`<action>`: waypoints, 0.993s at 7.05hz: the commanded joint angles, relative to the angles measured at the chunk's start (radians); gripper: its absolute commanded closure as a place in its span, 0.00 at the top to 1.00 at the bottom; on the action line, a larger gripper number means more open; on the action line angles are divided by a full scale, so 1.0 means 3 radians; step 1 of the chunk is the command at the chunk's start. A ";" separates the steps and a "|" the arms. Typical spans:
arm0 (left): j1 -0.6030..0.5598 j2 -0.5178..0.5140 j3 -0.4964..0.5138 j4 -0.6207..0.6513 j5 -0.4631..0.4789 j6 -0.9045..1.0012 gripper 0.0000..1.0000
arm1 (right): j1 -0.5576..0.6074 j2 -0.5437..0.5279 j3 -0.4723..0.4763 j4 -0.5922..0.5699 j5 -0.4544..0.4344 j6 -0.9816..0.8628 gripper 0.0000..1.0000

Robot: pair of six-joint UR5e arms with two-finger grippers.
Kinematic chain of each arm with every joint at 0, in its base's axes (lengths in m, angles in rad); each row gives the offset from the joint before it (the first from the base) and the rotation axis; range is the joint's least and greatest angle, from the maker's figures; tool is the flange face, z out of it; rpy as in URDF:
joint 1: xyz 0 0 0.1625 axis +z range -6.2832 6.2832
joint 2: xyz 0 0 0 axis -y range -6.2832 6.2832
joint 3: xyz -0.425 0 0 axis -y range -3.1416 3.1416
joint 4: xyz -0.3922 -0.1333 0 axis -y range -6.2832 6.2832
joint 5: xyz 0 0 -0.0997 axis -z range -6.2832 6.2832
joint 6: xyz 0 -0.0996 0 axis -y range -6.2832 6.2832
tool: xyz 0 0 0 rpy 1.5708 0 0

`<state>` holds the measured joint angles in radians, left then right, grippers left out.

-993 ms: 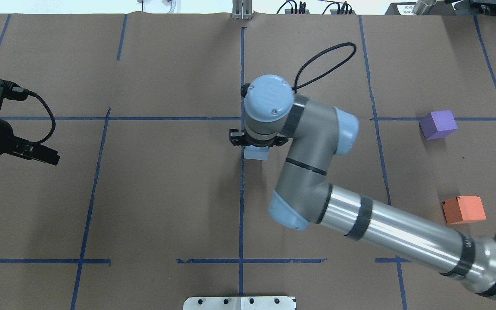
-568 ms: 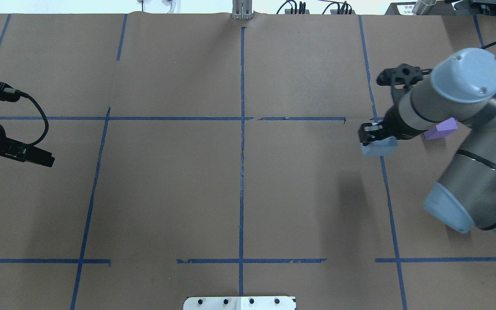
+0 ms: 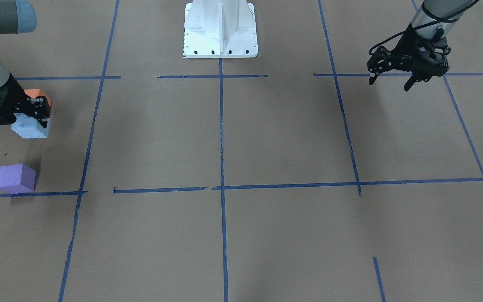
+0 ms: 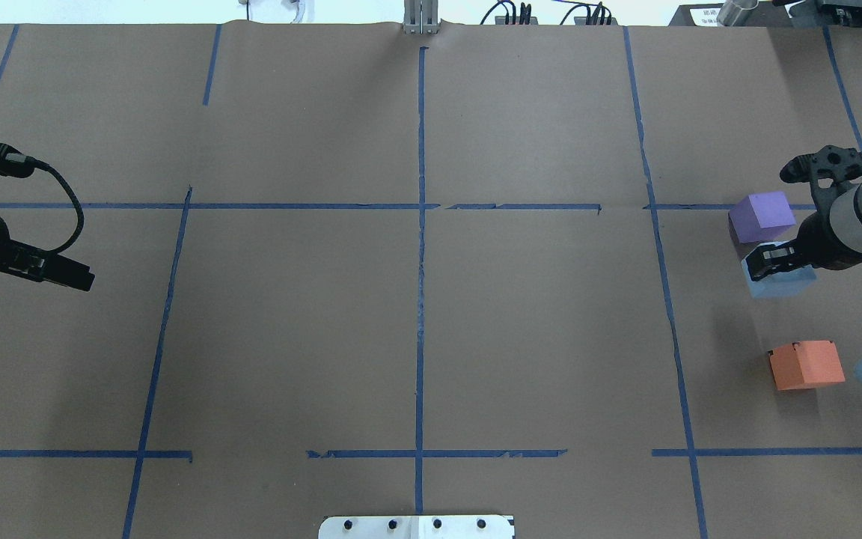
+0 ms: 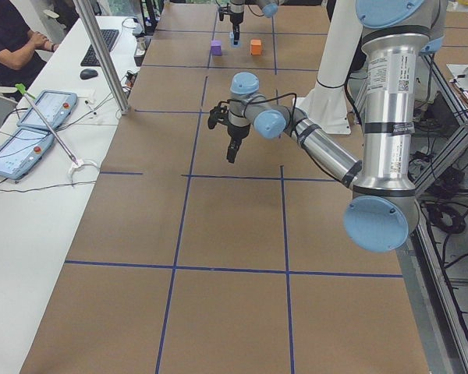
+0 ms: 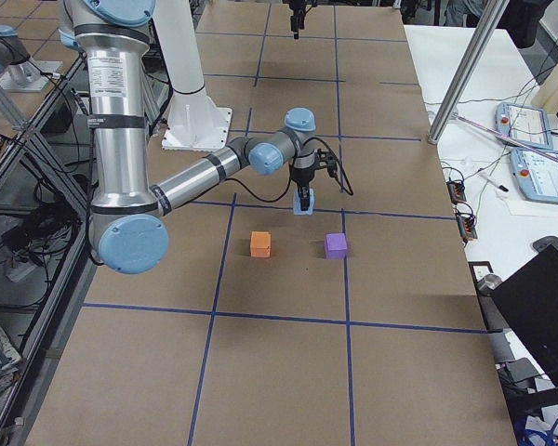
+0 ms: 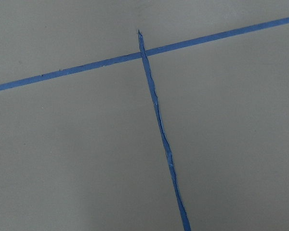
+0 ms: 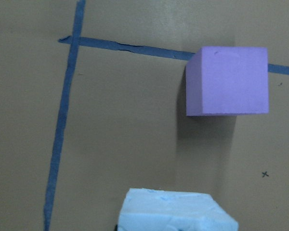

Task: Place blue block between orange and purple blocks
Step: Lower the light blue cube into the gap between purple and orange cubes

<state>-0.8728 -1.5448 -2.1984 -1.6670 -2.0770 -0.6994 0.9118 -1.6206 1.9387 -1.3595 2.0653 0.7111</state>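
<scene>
My right gripper [image 4: 775,263] is shut on the light blue block [image 4: 780,283] and holds it well above the paper, between the purple block [image 4: 762,215] and the orange block [image 4: 807,364], closer to the purple one. In the front-facing view the blue block [image 3: 29,127] hangs under the right gripper [image 3: 27,115]; the orange block [image 3: 37,93] is partly hidden behind it and the purple block [image 3: 15,178] sits in front. The right wrist view shows the blue block's top [image 8: 176,211] and the purple block [image 8: 229,81]. My left gripper [image 4: 64,273] is open and empty at the far left.
Brown paper with blue tape lines [image 4: 420,247] covers the table. The robot's white base plate [image 3: 220,31] stands at the near edge. An operator and tablets [image 5: 31,125] are at a side desk beyond the table's far edge.
My right arm has carried the blue block from the table's middle to the right side, now between the purple and orange blocks. The left arm has barely moved.
</scene>
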 commanded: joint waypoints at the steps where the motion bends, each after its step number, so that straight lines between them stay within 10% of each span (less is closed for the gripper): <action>1: 0.0000 0.0000 0.0001 -0.0002 0.0000 0.0000 1.00 | 0.0085 -0.0034 -0.0274 0.0129 0.0116 -0.0018 0.23; 7: 0.0000 0.0000 0.0001 -0.0002 0.0000 -0.0005 1.00 | 0.0065 0.0130 -0.0684 0.0144 0.0126 -0.0008 0.25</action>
<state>-0.8728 -1.5447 -2.1982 -1.6662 -2.0770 -0.7008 0.9319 -1.5928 1.7502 -1.3163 2.1030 0.7080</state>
